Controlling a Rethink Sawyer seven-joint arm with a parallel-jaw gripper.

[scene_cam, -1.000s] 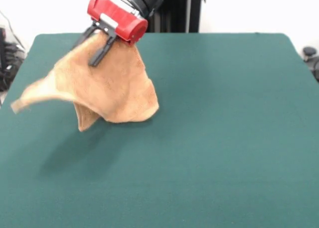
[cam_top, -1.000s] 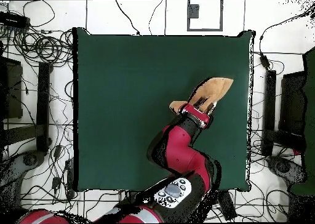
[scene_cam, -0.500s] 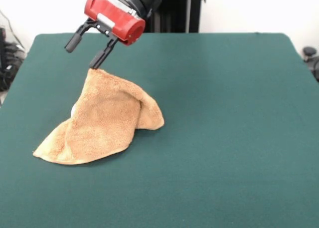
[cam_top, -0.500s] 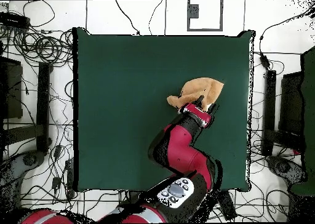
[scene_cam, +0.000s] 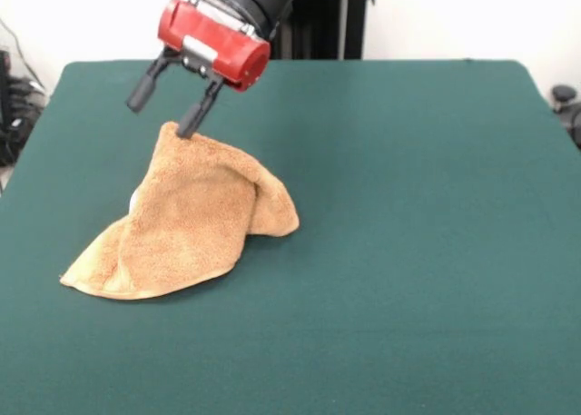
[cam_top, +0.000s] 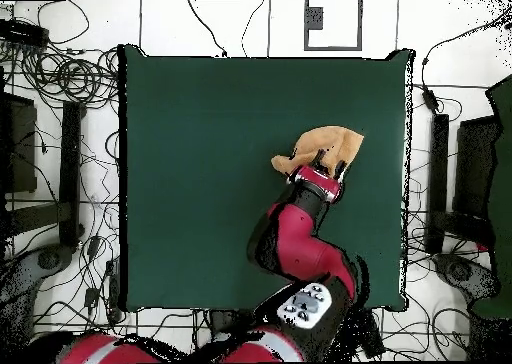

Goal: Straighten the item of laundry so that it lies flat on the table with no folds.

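The tan-orange towel (scene_cam: 191, 224) lies crumpled in a peaked heap on the green table (scene_cam: 418, 251), left of the middle in the front view, with a flat corner spread toward the front left. In the overhead view the towel (cam_top: 325, 144) sits right of centre, partly covered by the arm. My gripper (scene_cam: 165, 106) hangs open just above the heap's raised peak; its right finger tip (scene_cam: 190, 124) touches or nearly touches the cloth. Nothing is held between the fingers. In the overhead view the gripper (cam_top: 325, 167) sits at the towel's near edge.
Cables (cam_top: 60, 75) and equipment surround the table on the white floor. A dark stand (scene_cam: 331, 20) rises behind the table's far edge. Green table surface stretches wide to the right of the towel.
A second ago my gripper held the towel lifted and swinging. It then opened and the towel dropped into a heap. Since then the gripper has shifted slightly right and down toward the peak.
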